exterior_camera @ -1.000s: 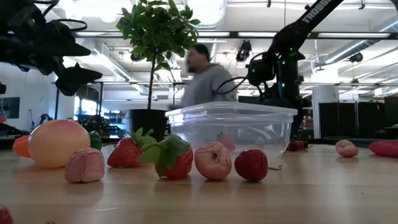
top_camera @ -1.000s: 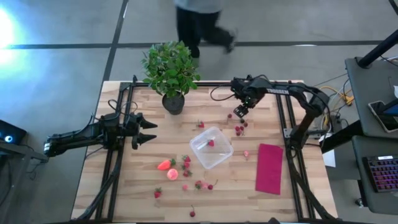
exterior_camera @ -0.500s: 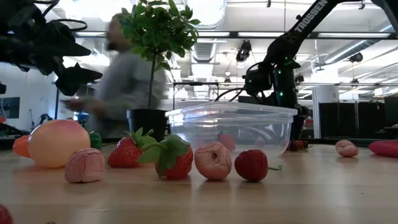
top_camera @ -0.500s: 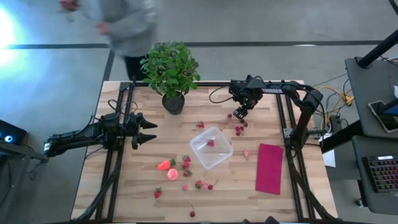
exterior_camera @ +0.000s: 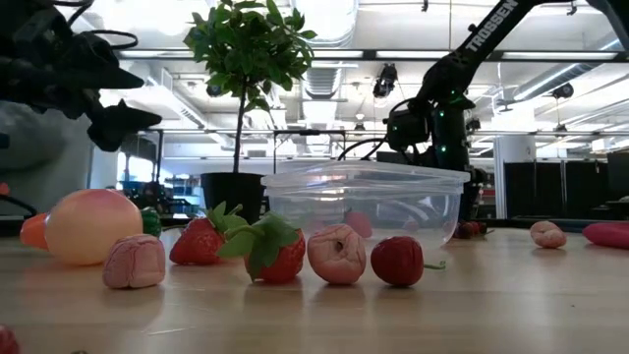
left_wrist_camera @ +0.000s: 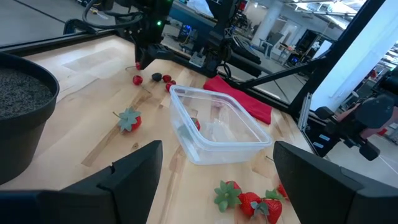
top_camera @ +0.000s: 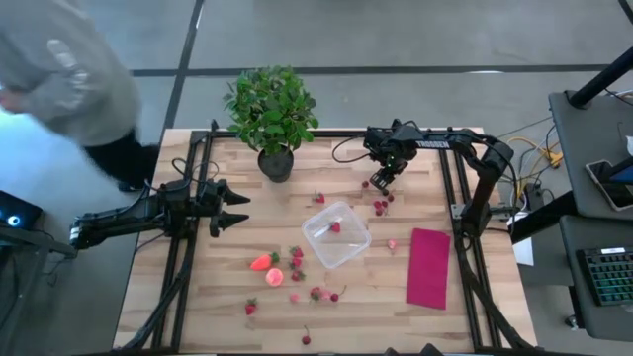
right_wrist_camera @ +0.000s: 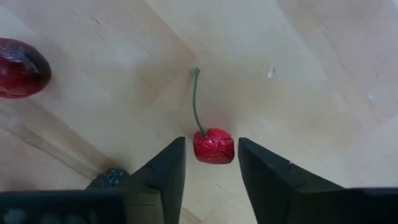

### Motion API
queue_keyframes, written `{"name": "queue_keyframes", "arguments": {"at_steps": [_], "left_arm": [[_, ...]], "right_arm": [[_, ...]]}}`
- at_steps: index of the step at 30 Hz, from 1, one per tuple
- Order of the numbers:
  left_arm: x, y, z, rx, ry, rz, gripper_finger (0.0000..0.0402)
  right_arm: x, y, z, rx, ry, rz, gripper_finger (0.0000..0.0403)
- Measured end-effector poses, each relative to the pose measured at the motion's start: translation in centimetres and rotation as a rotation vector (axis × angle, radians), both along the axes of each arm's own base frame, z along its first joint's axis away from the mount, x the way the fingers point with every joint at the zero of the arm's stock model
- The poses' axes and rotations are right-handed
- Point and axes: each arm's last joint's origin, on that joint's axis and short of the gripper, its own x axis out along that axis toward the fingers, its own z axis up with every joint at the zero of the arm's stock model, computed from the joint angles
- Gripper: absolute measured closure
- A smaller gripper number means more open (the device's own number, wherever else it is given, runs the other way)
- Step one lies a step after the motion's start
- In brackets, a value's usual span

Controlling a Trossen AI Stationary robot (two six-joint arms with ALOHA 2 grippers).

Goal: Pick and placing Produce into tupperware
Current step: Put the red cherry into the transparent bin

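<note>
High view: person (top_camera: 59, 89) now left of table, right end effector (top_camera: 380, 178) unmoved

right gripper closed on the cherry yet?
No: in the right wrist view the right gripper stands open, its fingers either side of the cherry with gaps showing.

You can read one word: "TROSSEN" in white capitals along the right arm (exterior_camera: 484, 31) in the low view, running up its dark upper link. In the high view the same arm (top_camera: 432, 144) carries small white lettering that reads the same. Nothing else is legible.
</note>
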Motion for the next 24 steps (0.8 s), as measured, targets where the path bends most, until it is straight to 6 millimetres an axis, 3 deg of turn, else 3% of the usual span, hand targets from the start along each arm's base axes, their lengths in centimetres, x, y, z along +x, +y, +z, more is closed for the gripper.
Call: {"name": "queue_keyframes", "arguments": {"at_steps": [15,24], "left_arm": [[0.0,0.0,0.0,0.0,0.0,0.0,0.0109],[0.0,0.0,0.0,0.0,0.0,0.0,0.0109]], "right_arm": [[0.07,-0.05,-0.04,-0.008,-0.01,-0.016,0.033],[-0.1,0.09,-0.17,-0.006,-0.011,-0.027,0.0334]]}}
